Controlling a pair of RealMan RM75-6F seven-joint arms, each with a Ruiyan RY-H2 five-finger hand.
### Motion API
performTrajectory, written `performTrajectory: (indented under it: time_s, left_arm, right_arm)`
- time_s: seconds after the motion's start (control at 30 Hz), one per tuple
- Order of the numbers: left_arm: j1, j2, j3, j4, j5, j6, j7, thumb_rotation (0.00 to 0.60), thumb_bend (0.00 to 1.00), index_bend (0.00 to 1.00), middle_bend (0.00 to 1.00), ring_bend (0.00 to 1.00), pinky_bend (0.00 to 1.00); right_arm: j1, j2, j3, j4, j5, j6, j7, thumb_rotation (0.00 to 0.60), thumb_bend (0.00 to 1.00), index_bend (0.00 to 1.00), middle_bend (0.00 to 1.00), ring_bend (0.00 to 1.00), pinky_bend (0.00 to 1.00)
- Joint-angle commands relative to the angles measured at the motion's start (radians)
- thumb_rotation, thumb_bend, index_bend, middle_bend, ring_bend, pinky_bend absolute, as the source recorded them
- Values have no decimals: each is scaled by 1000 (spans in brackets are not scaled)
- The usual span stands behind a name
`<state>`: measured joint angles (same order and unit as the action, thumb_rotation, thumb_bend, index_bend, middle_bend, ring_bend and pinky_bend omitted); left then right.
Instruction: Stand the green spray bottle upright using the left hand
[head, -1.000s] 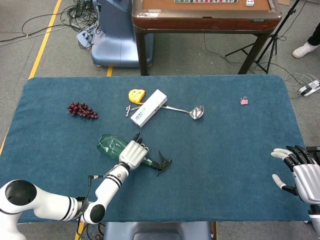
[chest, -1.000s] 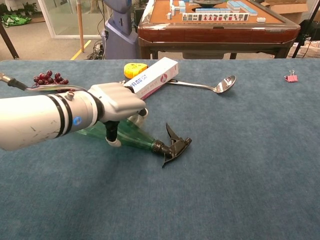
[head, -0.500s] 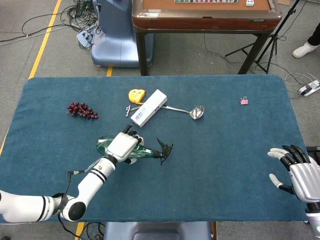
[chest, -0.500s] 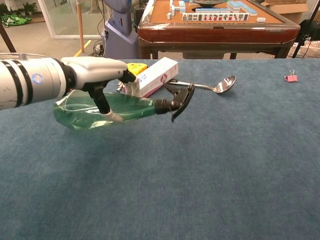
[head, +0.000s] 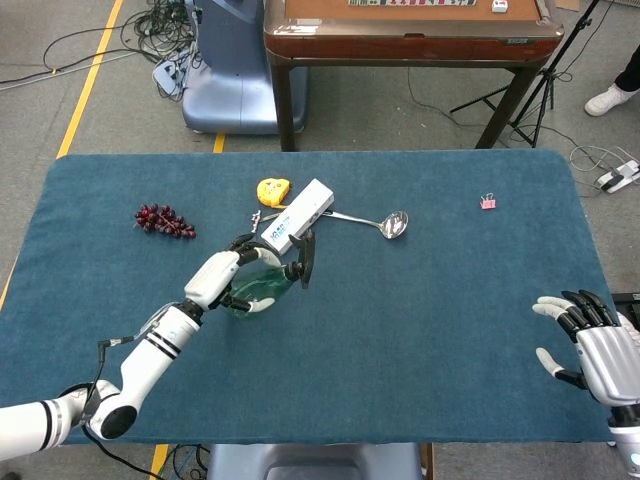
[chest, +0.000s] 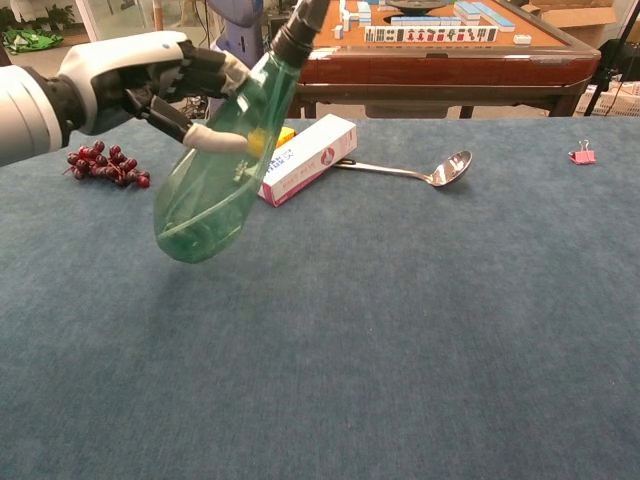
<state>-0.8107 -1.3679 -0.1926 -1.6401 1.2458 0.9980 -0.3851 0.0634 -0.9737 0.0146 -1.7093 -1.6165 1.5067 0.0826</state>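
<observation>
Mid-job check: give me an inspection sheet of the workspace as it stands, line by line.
Surface: blue cloth table.
Job's things: green spray bottle lifted off the table, tilted, black spray head uppermost; not yet stood down.
Clutter: grapes, yellow tape measure, white box, metal ladle, pink binder clip, a small metal item by the box, too small to identify.
Hands: left hand grips the bottle around its upper body; right hand held with fingers apart at the table's near right edge, holding nothing.
Cables: thin wire along the left arm; loose cables on the floor behind.
Surroundings: mahjong table, tripod, someone's shoe.
</observation>
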Motion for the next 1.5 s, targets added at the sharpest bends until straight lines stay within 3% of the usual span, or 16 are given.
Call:
performTrajectory:
  time_s: [0.03,0.23,0.47,0.67,0.97,1.17,1.5]
  left_arm:
    - [51,-31,-15,97,83,6,-154,600,279,422,466,179,0]
    - [63,-97,-37,162,79,27,-258,600,279,417,466,180,0]
    - [75,-202,-47,276,86,75,-295,600,279,404,466,178,0]
    - [82,-237,-53,337,79,73,-317,600,279,393,466,178,0]
    - [112,-229,-34,362,103,81,-351,600,279,366,423,172,0]
    - [131,-198,-25,344,131,94,-381,600,279,303,274,82,0]
    - [150,-133,3,304,167,88,-380,584,279,188,166,5,0]
  right_arm:
    - [-1,1,0,-2,2,1,-4,600,254,312,280,142,135]
    - [-1,5,1,-10,6,-1,-13,600,253,312,280,142,135]
    - [-2,8,1,-16,12,-3,-21,600,254,312,280,142,135]
    - [-3,9,3,-17,16,-3,-22,600,254,312,280,142,135]
    - [-2,8,4,-13,16,-5,-16,600,254,312,280,142,135]
    - [-2,8,4,-11,18,-6,-15,600,254,312,280,142,135]
    - [1,5,5,-6,21,-11,-10,600,253,312,280,142,135]
